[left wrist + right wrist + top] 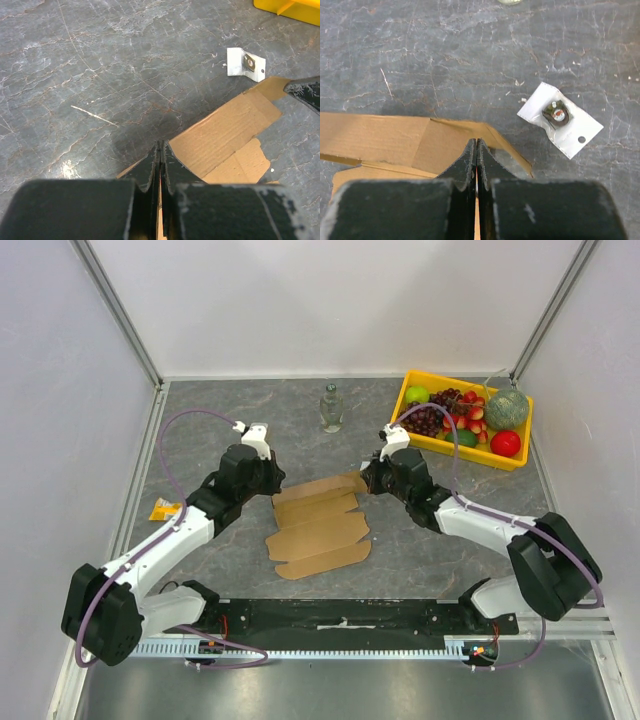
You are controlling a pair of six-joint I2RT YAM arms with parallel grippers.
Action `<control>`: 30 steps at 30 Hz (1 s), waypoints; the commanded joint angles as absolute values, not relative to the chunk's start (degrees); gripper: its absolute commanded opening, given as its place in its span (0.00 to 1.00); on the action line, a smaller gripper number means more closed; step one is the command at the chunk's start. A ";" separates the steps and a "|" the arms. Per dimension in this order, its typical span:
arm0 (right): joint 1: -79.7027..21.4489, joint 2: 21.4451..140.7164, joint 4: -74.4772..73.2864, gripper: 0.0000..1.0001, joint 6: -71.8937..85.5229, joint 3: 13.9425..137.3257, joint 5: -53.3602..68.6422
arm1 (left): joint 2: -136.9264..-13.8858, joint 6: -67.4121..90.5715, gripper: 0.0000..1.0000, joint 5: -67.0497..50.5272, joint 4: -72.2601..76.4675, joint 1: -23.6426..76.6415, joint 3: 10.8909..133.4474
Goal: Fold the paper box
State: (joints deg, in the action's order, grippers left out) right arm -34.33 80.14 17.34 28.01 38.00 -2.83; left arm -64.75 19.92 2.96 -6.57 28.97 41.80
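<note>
The paper box lies mostly flat at the centre of the table. We see the left gripper pinched tight on its 10 o'clock edge and the right gripper likewise at 1 o'clock. A small white bag lies just beyond. A glass bottle stands at 12, a yellow fruit tray at 2 and a yellow packet at 9, its print too small to read.

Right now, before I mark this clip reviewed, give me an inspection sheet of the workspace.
Surface: grey marbled table, scuffed, one pale scratch.
Job's things: paper box, a flat die-cut sheet between the arms, not yet folded.
Clutter: glass bottle; yellow tray of fruit, far right; yellow packet, left; small plastic bag with a part, beside the sheet.
Grippers: left gripper and right gripper both shut, each pinching the sheet's far edge.
Cables: purple cables loop off both arms, clear of the sheet.
Surroundings: white walls, metal frame posts.
</note>
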 commanded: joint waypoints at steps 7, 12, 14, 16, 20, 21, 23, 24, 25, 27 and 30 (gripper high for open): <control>-33.31 84.99 14.85 0.00 22.59 45.17 2.45 | -61.35 22.15 0.02 2.37 -4.83 30.67 37.89; -32.96 87.36 14.76 0.00 22.41 46.49 6.67 | -60.91 22.67 0.02 2.46 -5.18 30.76 36.04; -32.87 88.32 14.94 0.00 22.50 46.84 8.34 | -60.56 22.85 0.02 2.46 -5.10 30.94 35.51; -32.96 89.03 15.03 0.00 22.50 47.11 9.49 | -60.38 22.85 0.02 2.55 -5.10 31.02 35.33; -32.87 90.26 15.12 0.00 22.67 47.55 11.60 | -60.99 22.59 0.02 2.55 -5.10 31.03 35.16; -32.96 90.44 15.12 0.00 22.68 47.46 11.95 | -61.34 22.67 0.02 2.46 -5.10 31.03 35.16; -32.96 90.61 15.20 0.00 22.68 47.46 12.56 | -61.52 22.85 0.02 2.20 -4.66 31.11 34.90; -32.96 90.70 15.38 0.00 22.85 47.20 12.74 | -61.61 22.94 0.02 2.02 -4.57 31.11 34.98; -32.96 90.79 15.47 0.00 22.94 47.11 13.01 | -61.79 23.03 0.02 2.02 -4.48 31.20 34.89; -32.96 90.88 15.73 0.00 23.11 46.85 13.27 | -61.96 23.11 0.02 1.93 -4.39 31.38 34.80; -32.87 91.23 16.87 0.00 23.99 46.23 14.24 | -62.23 23.12 0.02 1.58 -4.31 31.46 34.45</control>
